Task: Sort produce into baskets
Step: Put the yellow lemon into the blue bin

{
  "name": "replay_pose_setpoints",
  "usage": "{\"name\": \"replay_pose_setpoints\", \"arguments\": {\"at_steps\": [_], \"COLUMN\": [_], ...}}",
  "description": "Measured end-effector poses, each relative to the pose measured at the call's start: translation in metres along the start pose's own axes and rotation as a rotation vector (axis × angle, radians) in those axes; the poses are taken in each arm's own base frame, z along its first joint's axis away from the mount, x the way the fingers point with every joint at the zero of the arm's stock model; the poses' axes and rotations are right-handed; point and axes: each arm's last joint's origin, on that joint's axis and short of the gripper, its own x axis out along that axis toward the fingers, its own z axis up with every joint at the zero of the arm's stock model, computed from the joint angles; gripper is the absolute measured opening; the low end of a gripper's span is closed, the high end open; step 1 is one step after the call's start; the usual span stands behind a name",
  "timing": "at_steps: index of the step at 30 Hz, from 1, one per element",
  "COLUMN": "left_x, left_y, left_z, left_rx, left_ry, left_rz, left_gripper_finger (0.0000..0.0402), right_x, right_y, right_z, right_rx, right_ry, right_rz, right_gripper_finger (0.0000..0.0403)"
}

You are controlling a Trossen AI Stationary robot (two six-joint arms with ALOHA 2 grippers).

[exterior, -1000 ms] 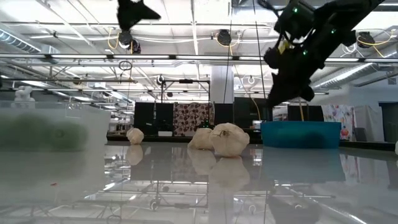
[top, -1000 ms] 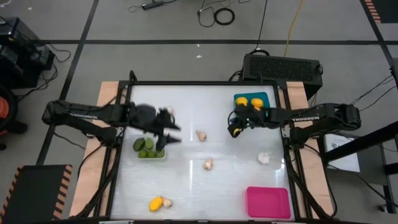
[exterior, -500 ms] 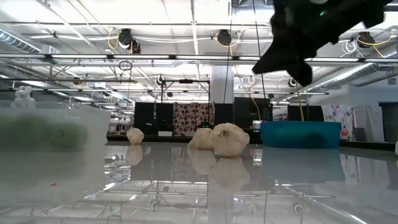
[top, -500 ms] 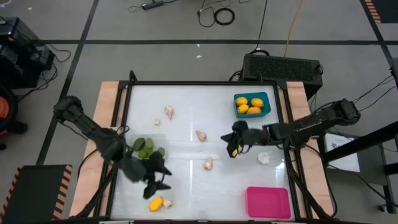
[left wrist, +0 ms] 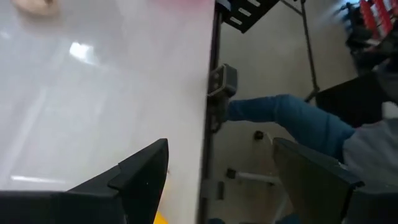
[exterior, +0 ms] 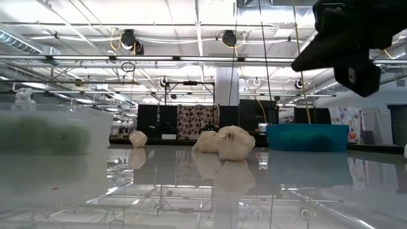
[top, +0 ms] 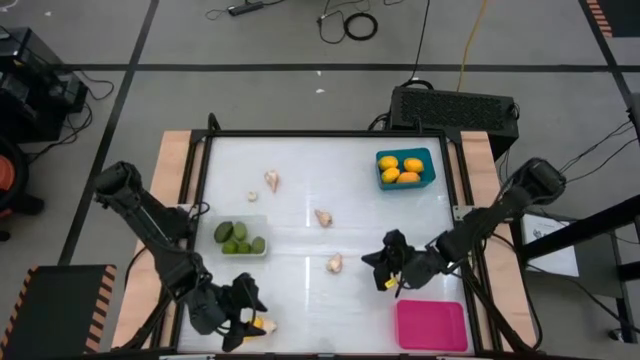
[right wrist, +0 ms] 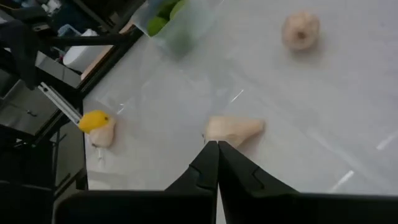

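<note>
The white counter (top: 300, 180) has its broadest open stretch across the middle and toward 12 o'clock, with wooden strips along both sides. The teal basket (top: 405, 168) sits near the 1 o'clock corner holding yellow-orange pieces (top: 400, 170). The clear basket (top: 240, 237) lies at 9 o'clock with green pieces (top: 238, 238) inside. The pink basket (top: 431, 325) rests at the 5 o'clock corner, close to the near edge.

Loose garlic lies apart on the counter: one toward 11 o'clock (top: 271, 180), one near the centre (top: 323, 217), one just toward 6 o'clock of centre (top: 335, 264). A tiny pale scrap (top: 252, 197) lies near the clear basket.

The left tool (top: 240, 310) hangs over the 7 o'clock corner, right at the near edge, directly beside a yellow piece (top: 262, 325) there. Its wrist view shows its fingers (left wrist: 140, 180) spread wide, gripping nothing, with the counter's edge running between them.

The right tool (top: 385, 270) is well above the counter, between the central garlic and the pink basket. In its wrist view its fingers (right wrist: 214, 165) are pressed together, empty, their tips close to a garlic piece (right wrist: 233, 129).

Beyond the counter edge, a person's blue-clad leg (left wrist: 280, 118) shows. A grey floor with cables surrounds the counter, and the low view shows a large hall with ceiling trusses.
</note>
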Motion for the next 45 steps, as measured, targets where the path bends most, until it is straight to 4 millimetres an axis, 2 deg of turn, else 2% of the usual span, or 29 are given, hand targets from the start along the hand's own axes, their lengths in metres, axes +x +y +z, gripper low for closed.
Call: {"name": "replay_pose_setpoints", "arguments": {"at_steps": [6,12,19,23,29,34,45], "left_x": [-0.002,-0.008,-0.030,-0.025,-0.002,0.011,0.009], "left_y": [-0.003,-0.004,-0.040,-0.049,-0.046,-0.039,-0.021], "left_z": [-0.005,0.001,0.020,0.018,0.003,0.005,-0.003], "left_rx": [-0.076,-0.171,-0.103,-0.093,-0.108,-0.149,-0.316], "left_ry": [-0.012,0.053,0.051,0.060,0.175,0.237,0.328], "left_rz": [0.003,0.059,-0.016,-0.022,0.045,0.069,0.268], "left_gripper_finger": [0.0292,0.0288,0.0264,0.0261,0.0260,0.0260,0.0260], "right_x": [0.013,0.020,0.020,0.022,0.026,0.028,0.031], "right_y": [-0.001,-0.004,0.005,0.007,0.006,0.004,0.002], "right_z": [-0.011,-0.003,0.003,0.008,0.012,0.017,0.022], "right_rx": [-0.043,-0.079,-0.089,-0.084,-0.080,-0.090,-0.176], "right_ry": [0.001,-0.015,-0.055,-0.080,-0.053,-0.043,-0.071], "right_rz": [0.001,-0.018,0.067,0.087,0.100,0.102,0.088], "right_gripper_finger": [0.0000,0.0000,0.0000,0.0000,0.0000,0.0000,0.0000]}}
